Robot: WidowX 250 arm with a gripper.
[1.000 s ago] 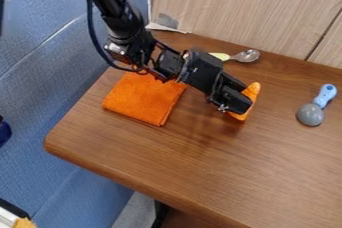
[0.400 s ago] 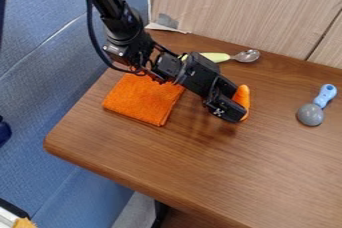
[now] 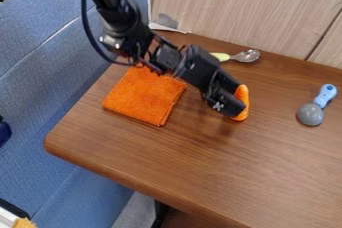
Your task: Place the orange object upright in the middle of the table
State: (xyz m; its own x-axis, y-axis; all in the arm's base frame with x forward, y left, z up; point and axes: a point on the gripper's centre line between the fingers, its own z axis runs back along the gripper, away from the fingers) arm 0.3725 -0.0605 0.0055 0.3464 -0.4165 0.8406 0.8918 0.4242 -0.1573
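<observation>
Brown wooden table (image 3: 200, 167) under the black claw (image 3: 234, 108). Left of the claw in view, 1 folded orange cloth (image 3: 143, 97); well right, 1 blue-handled scoop (image 3: 310, 114); behind, 1 metal-ended spoon (image 3: 247, 56). At the claw's tip, apparently clenched in its grip, 1 orange object (image 3: 244, 104), nearly upright; contact with the wood impossible to tell. Main risk: toppling, from release with a slanted or unsupported base. Also possible: sideways drag from a snag during withdrawal.

It seems to be a booth with seating. A blue padded bench (image 3: 40, 57) is beside the counter (image 3: 194, 157), and a wood-grain panel (image 3: 240, 12) stands behind.
</observation>
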